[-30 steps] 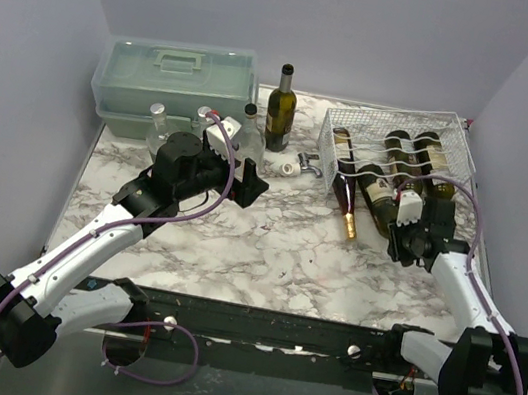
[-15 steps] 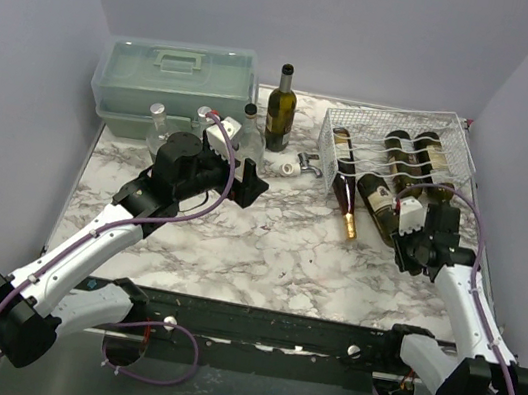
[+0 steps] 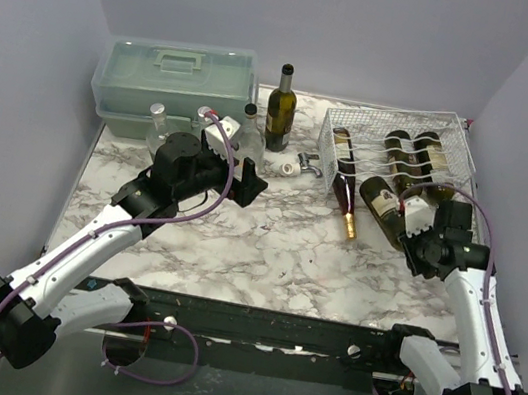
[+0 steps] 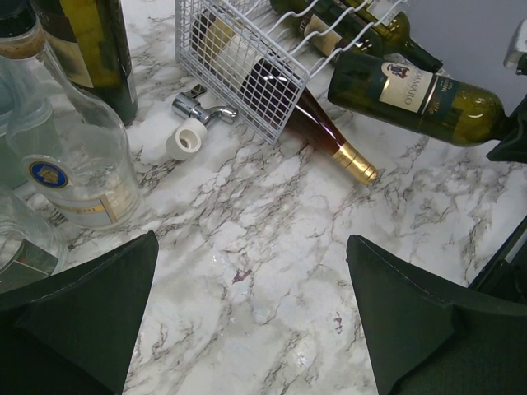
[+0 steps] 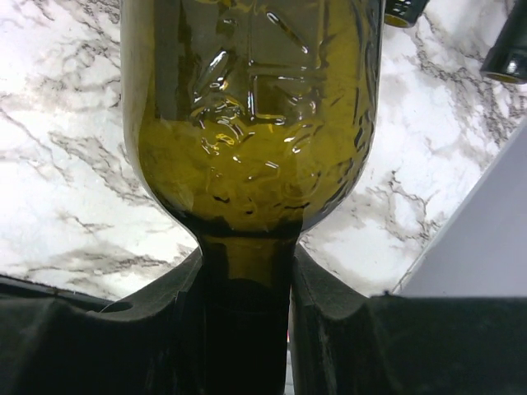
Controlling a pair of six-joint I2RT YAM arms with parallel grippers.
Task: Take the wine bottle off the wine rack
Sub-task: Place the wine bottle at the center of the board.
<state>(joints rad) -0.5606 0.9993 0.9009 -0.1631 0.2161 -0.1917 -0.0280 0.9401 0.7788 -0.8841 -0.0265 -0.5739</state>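
– Wine bottle (image 3: pixel 384 197) first: where does it sit?
– On its side and tilted, at the near edge of the wine rack (image 3: pixel 327 145). Its base points at the rack's front and its neck points toward the near right. In the left wrist view the same bottle (image 4: pixel 412 90) appears raised off the desk (image 3: pixel 266 249). I cannot tell whether its base touches the wire.
– What has hold of it?
– The right end effector (image 3: pixel 412 233). In the right wrist view its fingers (image 5: pixel 165 296) are closed tight on the neck, just below the shoulder of the green glass (image 5: pixel 251 107).
– And the left end effector (image 3: pixel 252 180)?
– It is spread wide and holds nothing. It hangs over the marble near a clear glass bottle (image 4: pixel 74 164); its fingers (image 4: pixel 90 304) stand far apart.
– Anything else in the rack?
– A reddish bottle with a gold-capped neck (image 4: pixel 329 140) pokes out of the front onto the desk, left of the held one. Two dark bottles (image 3: pixel 408 156) lie in the wavy cradles further back.
– And the rest of the desk?
– An upright dark bottle (image 3: pixel 280 109) stands beside a pale green toolbox (image 3: pixel 177 82). A small metal fitting (image 4: pixel 202 111) and a white cap (image 4: pixel 188 138) lie just left of the rack.
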